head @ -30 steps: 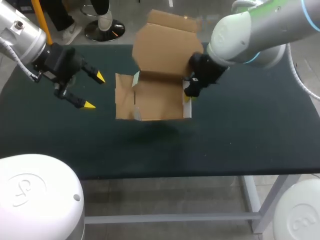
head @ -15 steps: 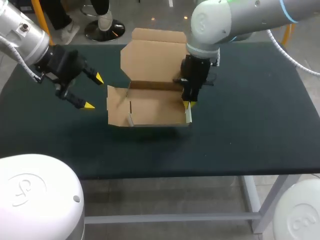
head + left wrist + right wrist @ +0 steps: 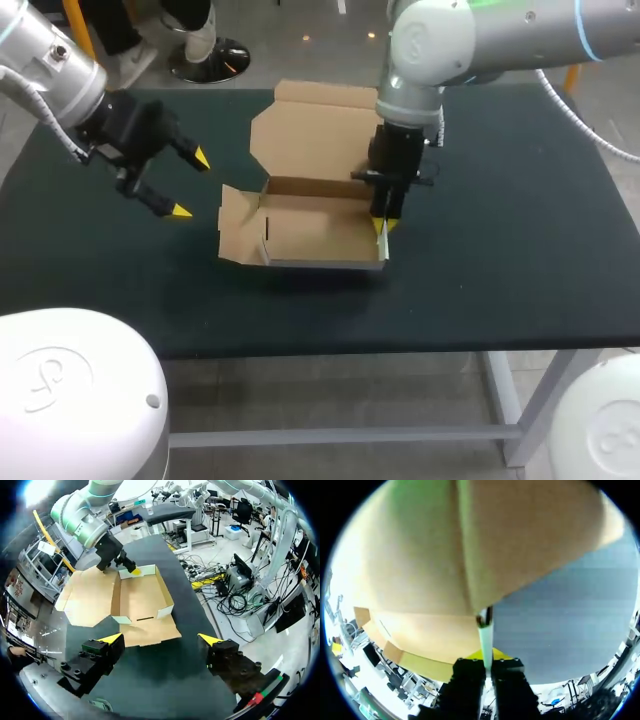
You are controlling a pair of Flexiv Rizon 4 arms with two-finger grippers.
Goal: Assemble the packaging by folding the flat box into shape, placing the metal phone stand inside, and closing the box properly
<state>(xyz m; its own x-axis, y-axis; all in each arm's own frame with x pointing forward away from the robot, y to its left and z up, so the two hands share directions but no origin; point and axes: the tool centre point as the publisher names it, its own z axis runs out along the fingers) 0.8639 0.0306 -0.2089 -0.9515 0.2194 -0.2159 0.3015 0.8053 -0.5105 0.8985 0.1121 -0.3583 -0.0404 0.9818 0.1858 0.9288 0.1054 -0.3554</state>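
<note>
Probably light, thin, easily creased: cardboard box (image 3: 315,232) at mid-frame; best taken by a wall edge. Pinched at its right side by right gripper (image 3: 383,224); left gripper (image 3: 190,184) spread, empty, upper left.

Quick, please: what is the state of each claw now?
Left claw: open, holding nothing.
Right claw: shut on the right wall of the cardboard box.

box (image 3: 320,232) open above, right arm (image 3: 398,160) over its right wall, passage between left flap (image 3: 235,228) and left fingers (image 3: 160,203)
</note>
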